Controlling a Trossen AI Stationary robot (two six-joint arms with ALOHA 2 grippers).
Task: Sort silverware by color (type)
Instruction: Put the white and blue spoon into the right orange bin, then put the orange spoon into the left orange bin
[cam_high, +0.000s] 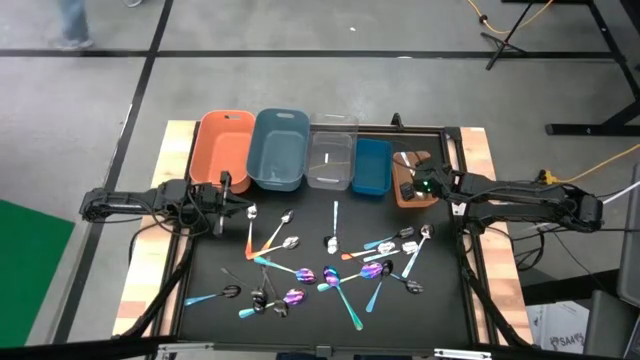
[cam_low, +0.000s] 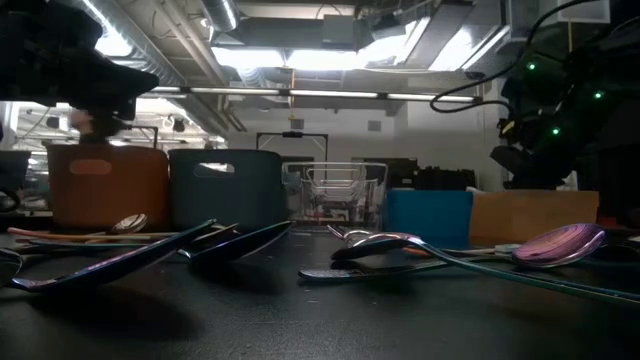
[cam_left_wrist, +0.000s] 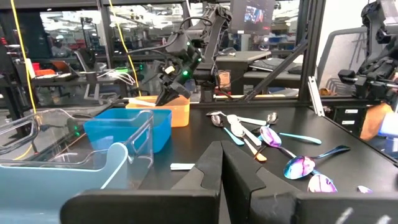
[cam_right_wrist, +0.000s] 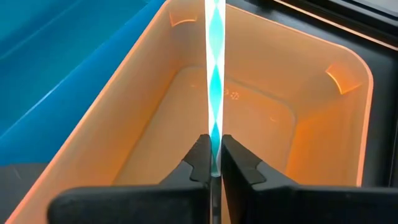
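Pinched between right fingers (cam_right_wrist: 212, 163), teal handle (cam_right_wrist: 215, 74) overhangs bin (cam_right_wrist: 323, 143).

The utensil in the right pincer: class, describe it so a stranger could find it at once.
Find the row of five bins along the table's far edge and go to the brown plastic bin at its right end. The right pincer hangs over it, shut on a slim teal twisted handle, the only utensil lifted off the table.
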